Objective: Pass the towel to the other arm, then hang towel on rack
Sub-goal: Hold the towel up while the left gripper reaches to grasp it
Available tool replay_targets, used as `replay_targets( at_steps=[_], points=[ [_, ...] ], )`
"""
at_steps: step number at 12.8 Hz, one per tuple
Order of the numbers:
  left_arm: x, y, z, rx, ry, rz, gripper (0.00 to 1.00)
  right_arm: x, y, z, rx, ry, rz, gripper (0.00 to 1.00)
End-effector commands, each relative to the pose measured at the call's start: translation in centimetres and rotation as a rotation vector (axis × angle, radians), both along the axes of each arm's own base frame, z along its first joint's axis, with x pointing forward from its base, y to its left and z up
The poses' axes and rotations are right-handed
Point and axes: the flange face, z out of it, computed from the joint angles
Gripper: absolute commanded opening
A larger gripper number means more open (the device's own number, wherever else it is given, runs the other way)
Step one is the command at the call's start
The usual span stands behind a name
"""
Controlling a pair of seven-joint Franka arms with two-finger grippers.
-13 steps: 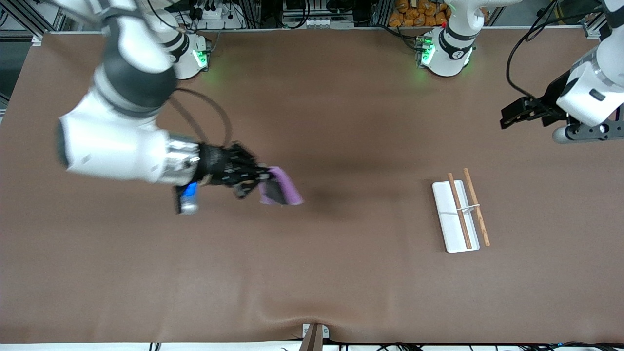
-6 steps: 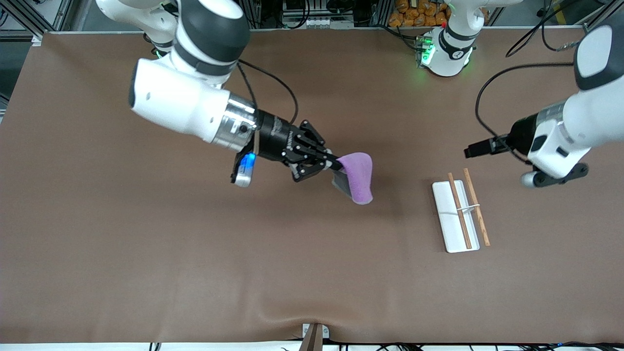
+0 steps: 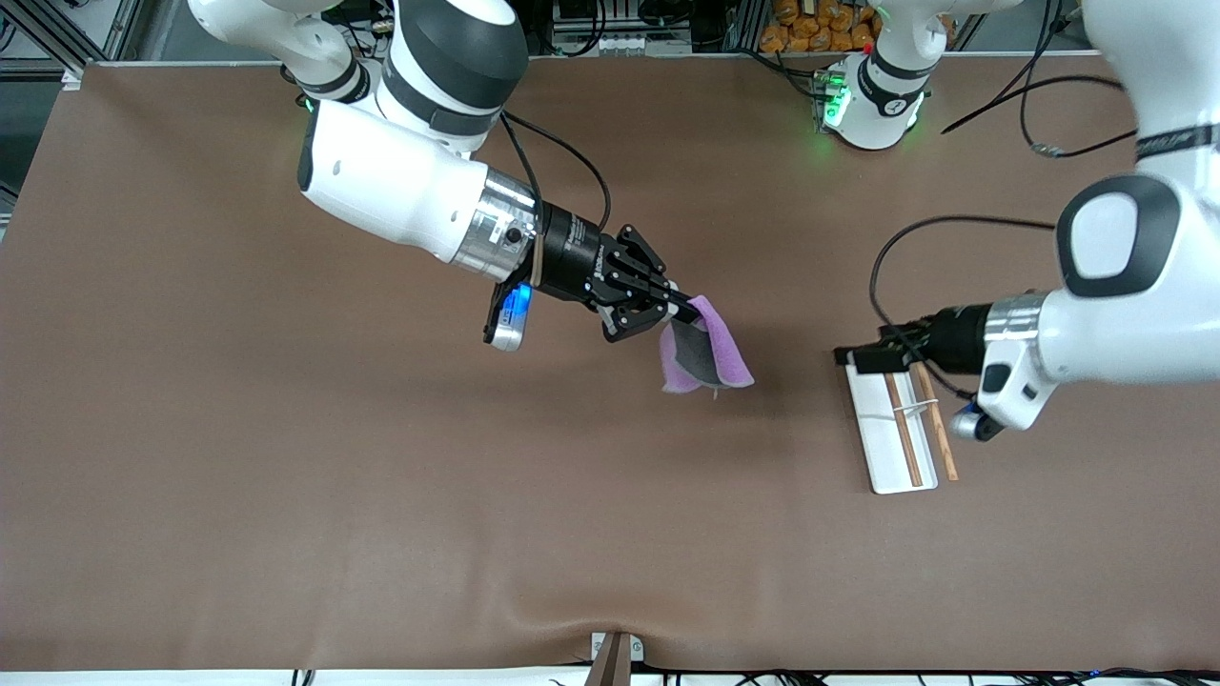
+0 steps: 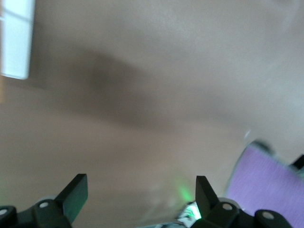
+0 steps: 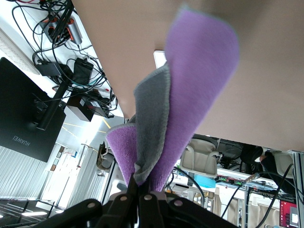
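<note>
Lilac towel (image 3: 709, 354), grey underside showing, hangs pinched in right end effector (image 3: 679, 307), fingers closed tight on one edge, raised over middle of brown tabletop (image 3: 286, 495). Cloth droops folded below fingertips, clear of surface. Left end effector (image 3: 863, 359) hovers over end of rack (image 3: 899, 421) nearest robot bases, fingers spread wide, holding nothing. Rack rests toward left arm's end of tabletop: white tray, two brown rods, white crossbar. Towel and rack apart.
</note>
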Motion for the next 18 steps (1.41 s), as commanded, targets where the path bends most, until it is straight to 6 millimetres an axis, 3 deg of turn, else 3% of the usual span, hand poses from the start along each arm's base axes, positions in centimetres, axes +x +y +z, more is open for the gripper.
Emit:
replay_targets(
  at_steps=[1, 3, 4, 7, 14, 18],
  points=[
    [2.0, -0.5, -4.4, -0.114, 0.083, 0.095, 1.0, -0.2, 0.0, 0.1, 0.018, 0.021, -0.022, 0.0],
    [3.1, -1.1, -9.1, -0.311, 0.214, 0.215, 1.0, 0.0, 0.0, -0.4, 0.012, 0.024, -0.022, 0.0],
    [3.4, -1.5, -10.4, -0.325, 0.226, 0.236, 1.0, 0.0, 0.1, -0.5, 0.009, 0.023, -0.022, 0.0],
    [3.6, -5.2, -12.0, -0.302, 0.235, 0.305, 1.0, 0.1, -0.1, -0.4, 0.008, 0.022, -0.024, 0.0],
    [3.0, -11.2, -11.3, -0.372, 0.296, 0.407, 1.0, 0.3, -0.4, -0.5, 0.004, 0.024, -0.023, 0.0],
    [2.7, -12.0, -9.7, -0.361, 0.331, 0.434, 1.0, 0.5, -0.7, -0.7, 0.0, 0.025, -0.025, 0.0]
  ],
)
